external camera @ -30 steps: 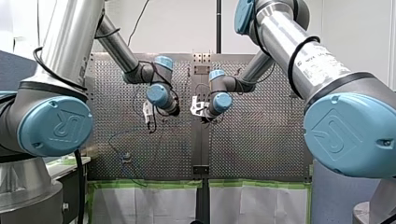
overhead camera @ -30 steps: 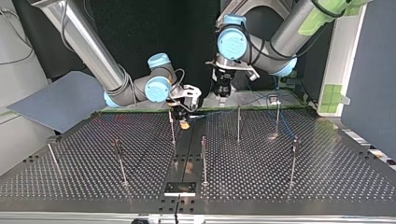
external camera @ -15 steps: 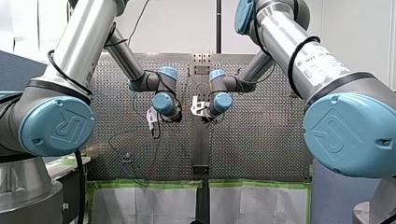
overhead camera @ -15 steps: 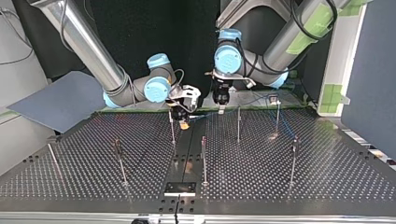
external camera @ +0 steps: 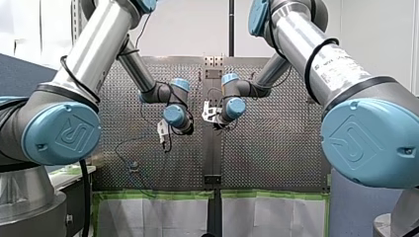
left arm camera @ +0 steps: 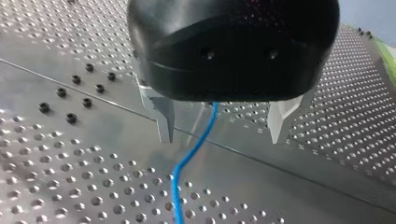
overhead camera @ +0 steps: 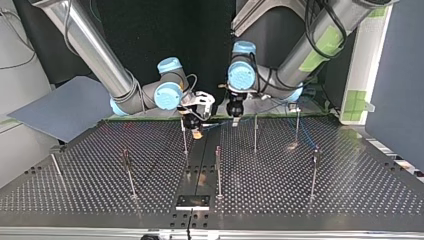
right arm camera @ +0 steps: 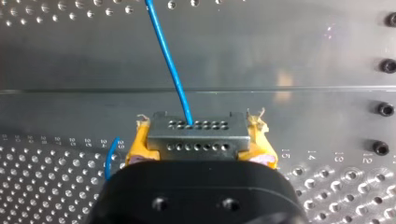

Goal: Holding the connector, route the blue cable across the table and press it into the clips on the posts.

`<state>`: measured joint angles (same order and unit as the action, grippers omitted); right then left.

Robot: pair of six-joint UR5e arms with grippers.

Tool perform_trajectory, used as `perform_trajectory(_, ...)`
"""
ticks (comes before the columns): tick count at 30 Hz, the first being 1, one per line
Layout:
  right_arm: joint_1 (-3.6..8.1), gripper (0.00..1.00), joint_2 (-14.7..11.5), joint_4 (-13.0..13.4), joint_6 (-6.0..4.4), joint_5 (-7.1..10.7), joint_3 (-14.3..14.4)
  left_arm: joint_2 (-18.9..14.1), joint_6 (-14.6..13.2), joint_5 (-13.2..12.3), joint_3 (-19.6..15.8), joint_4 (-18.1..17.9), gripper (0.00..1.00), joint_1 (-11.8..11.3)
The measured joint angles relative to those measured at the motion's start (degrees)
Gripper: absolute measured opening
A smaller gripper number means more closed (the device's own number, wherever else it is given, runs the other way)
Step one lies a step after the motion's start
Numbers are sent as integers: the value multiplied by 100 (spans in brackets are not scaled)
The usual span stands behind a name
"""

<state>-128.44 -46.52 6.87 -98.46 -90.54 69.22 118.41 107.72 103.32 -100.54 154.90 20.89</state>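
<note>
Plainly, blue cable (left arm camera: 175, 191) runs clear between my spread left jaws.

Grey connector (right arm camera: 196, 137) (two rows of holes) clamped between the right jaws; blue cable (right arm camera: 169, 60) runs ahead from it, passing loose between the left jaws.

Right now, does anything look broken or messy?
Only a small thing: the yellow pads on my right arm's jaws look frayed at their tips, beside the connector they clamp. The blue cable runs out smoothly, with no kink showing.
</note>
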Motion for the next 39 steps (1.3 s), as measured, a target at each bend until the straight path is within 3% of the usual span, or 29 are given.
perform_trajectory(11, 0, 0, 3, 4, 0, 17, 0, 546, 11, 128, 550, -51, 100, -18)
perform_trajectory(18, -1, 0, 1, 6, 0, 17, 0, 663, -12, 210, 762, -23, 100, 15)
perform_trajectory(20, -1, 0, 0, 7, 0, 16, 0, 666, -33, 216, 775, -28, 75, 28)
perform_trajectory(21, -1, 0, 0, 7, 0, 16, 0, 668, -44, 220, 778, -32, 75, 32)
perform_trajectory(22, -1, 0, 1, 8, 0, 16, 0, 668, -55, 224, 780, -36, 65, 37)
perform_trajectory(23, -1, 0, 1, 8, 0, 14, 0, 666, -66, 232, 781, -40, 50, 44)
perform_trajectory(24, -1, 0, 1, 8, 0, 14, 0, 665, -72, 241, 782, -42, 50, 48)
perform_trajectory(26, -1, 0, 1, 9, 0, 13, 0, 666, -79, 268, 782, -40, 31, 55)
perform_trajectory(27, -1, 0, 1, 8, 0, 13, 0, 667, -79, 279, 782, -37, 31, 58)
perform_trajectory(29, -1, 0, 3, 9, 0, 13, 0, 666, -74, 295, 783, -29, 10, 63)
perform_trajectory(30, -1, 0, 4, 9, 0, 13, 0, 665, -69, 298, 783, -23, 10, 64)
perform_trajectory(31, -1, 0, 4, 9, 0, 13, 0, 663, -64, 301, 784, -16, 1, 65)
perform_trajectory(39, -18, 0, 5, 4, 0, 15, 0, 653, -55, 443, 784, 101, 1, 97)
